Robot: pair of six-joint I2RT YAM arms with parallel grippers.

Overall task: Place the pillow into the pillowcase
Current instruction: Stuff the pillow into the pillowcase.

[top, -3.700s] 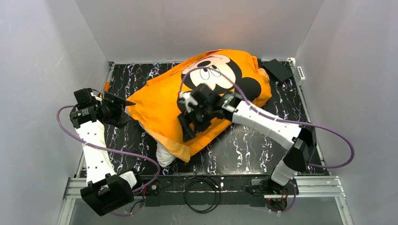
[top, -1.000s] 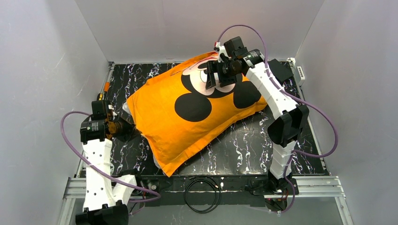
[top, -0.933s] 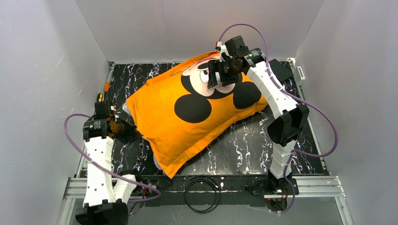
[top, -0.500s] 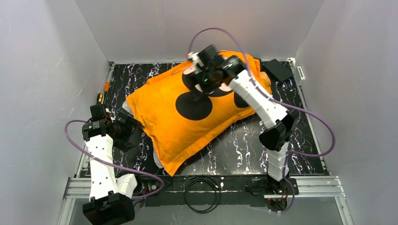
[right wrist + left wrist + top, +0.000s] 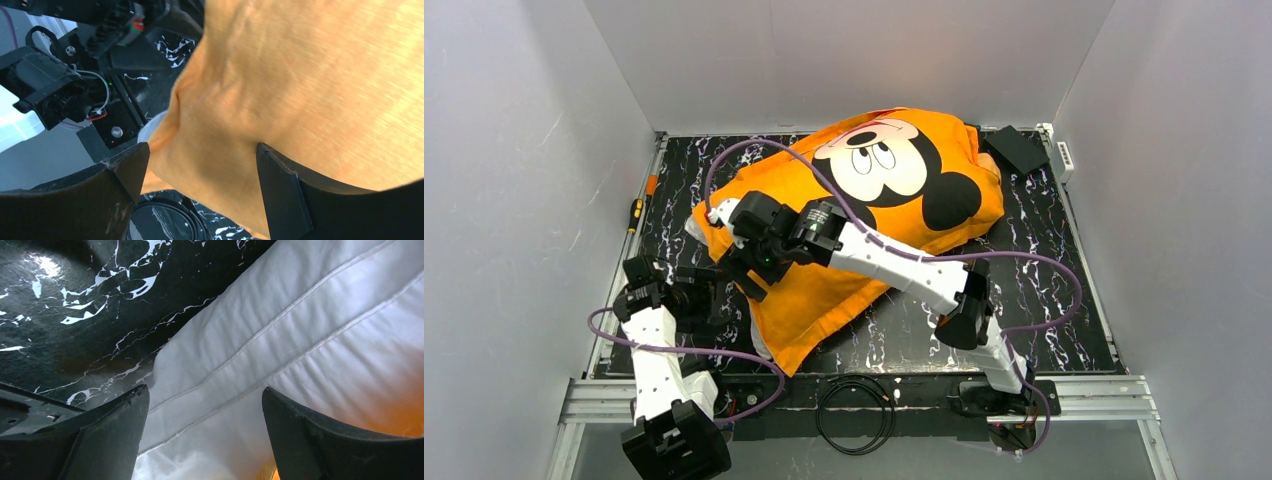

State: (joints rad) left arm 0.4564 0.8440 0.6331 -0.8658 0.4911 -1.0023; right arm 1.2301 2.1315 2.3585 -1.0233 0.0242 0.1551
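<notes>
The orange pillowcase (image 5: 864, 250) lies plump and slanted across the table, Mickey's face up at its far end. A strip of the white pillow (image 5: 762, 338) pokes out under its near left edge. My right gripper (image 5: 742, 268) hangs open over that left end. In the right wrist view orange pillowcase cloth (image 5: 300, 90) fills the gap between the right gripper's (image 5: 200, 147) fingers. My left gripper (image 5: 714, 300) sits low beside the same end. In the left wrist view it (image 5: 205, 395) stands open, facing the seamed pillow (image 5: 300, 340) and holding nothing.
A black box (image 5: 1017, 148) and a white power strip (image 5: 1064, 155) sit at the back right corner. A screwdriver (image 5: 635, 212) lies by the left wall. A coiled cable (image 5: 856, 412) rests at the near edge. White walls enclose the black marbled table (image 5: 1024, 300).
My right arm has swung from Mickey's face at the far end down to the near left end of the pillowcase. My left gripper has opened and drawn back toward the near edge.
</notes>
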